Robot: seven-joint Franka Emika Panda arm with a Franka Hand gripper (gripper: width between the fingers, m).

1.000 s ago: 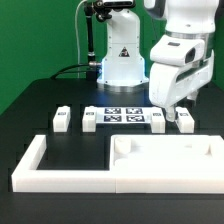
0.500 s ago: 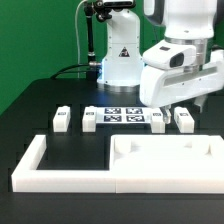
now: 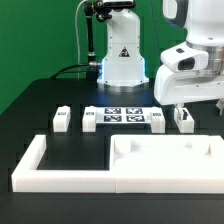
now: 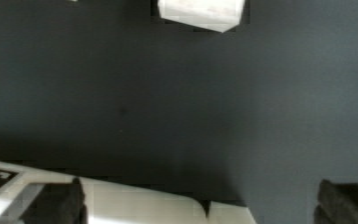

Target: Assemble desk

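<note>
The desk's white tabletop panel [image 3: 165, 152] lies at the front on the exterior view's right. Four short white legs stand in a row behind it: two [image 3: 62, 119] [image 3: 89, 120] toward the exterior view's left and two [image 3: 157, 119] [image 3: 184, 121] toward its right. My gripper [image 3: 186, 104] hangs open just above the rightmost leg and touches nothing. In the wrist view my gripper [image 4: 197, 203] shows its dark fingers [image 4: 44, 205] far apart. A white part [image 4: 144, 205] lies below, between them; which part it is I cannot tell.
The marker board [image 3: 122, 116] lies between the two pairs of legs. A long white border rail [image 3: 40, 165] runs along the front and up the exterior view's left side. The robot base [image 3: 122, 60] stands at the back. Another white piece [image 4: 202, 12] shows at the wrist view's edge.
The gripper has swung toward the exterior view's right and turned, ending over the rightmost leg. It has stayed open. The parts on the table have not moved.
</note>
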